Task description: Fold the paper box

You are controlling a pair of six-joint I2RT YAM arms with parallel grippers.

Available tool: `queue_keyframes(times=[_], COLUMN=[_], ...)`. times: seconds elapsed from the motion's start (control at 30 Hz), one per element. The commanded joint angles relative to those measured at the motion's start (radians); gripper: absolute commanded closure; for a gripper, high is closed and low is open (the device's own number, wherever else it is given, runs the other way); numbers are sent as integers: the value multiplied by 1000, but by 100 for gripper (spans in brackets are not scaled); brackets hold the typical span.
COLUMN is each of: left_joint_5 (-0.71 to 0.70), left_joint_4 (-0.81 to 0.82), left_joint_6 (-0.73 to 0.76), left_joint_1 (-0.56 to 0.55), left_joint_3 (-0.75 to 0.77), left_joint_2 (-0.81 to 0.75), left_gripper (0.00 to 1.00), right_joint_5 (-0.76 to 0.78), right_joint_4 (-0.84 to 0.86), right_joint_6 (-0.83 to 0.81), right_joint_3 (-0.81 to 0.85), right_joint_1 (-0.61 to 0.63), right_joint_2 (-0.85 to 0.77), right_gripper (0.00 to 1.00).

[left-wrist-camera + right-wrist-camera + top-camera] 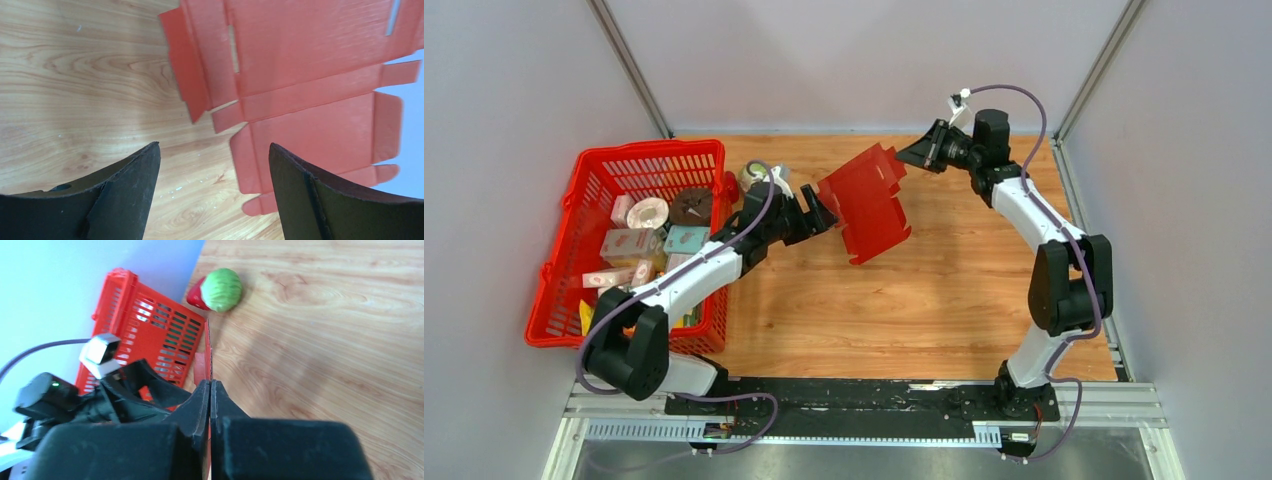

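The paper box [865,203] is a flat dark red die-cut sheet with notched flaps, held up in the air over the middle of the table. My right gripper [911,155] is shut on its far top corner; in the right wrist view the sheet [208,357] shows edge-on between the closed fingers. My left gripper [826,215] is open just left of the sheet, not touching it. In the left wrist view the sheet [310,75] fills the upper right beyond the spread fingers [137,190].
A red mesh basket [594,262] with several small cartons stands at the left, against the left arm. A green ball [221,289] and a red item lie by the basket's far corner. Grey walls enclose the wooden table [904,310].
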Motion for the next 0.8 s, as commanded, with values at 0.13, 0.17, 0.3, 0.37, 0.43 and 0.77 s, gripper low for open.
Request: queue_keyframes(times=[0.13,0.17,0.3,0.37,0.43,0.77], left_joint_5=[37,37,58,62,65,117], left_joint_4=[269,283,292,301,333,373], left_joint_6=[-27,-33,-33,-39,-48,-76], left_joint_1=[7,7,12,10,12,12], left_joint_3=[-111,-125,-148,-156,-176,-235], left_joint_2=[-157,-187,-237,-266,-292,-484], left_gripper=[12,11,11,11,11,31], right_joint_5=[-102,-114,-160,-162,-166,-212], right_joint_4=[157,180,293,286,278,402], right_joint_6=[144,169,272,277,284,424], right_joint_3=[-35,-39,-67,-70,-85,-185], right_joint_1=[-16,-16,-16,-16,-16,3], right_joint_2=[-156,-172,-217,-238,-271,-367], right_gripper=[100,100,100,100,100,100])
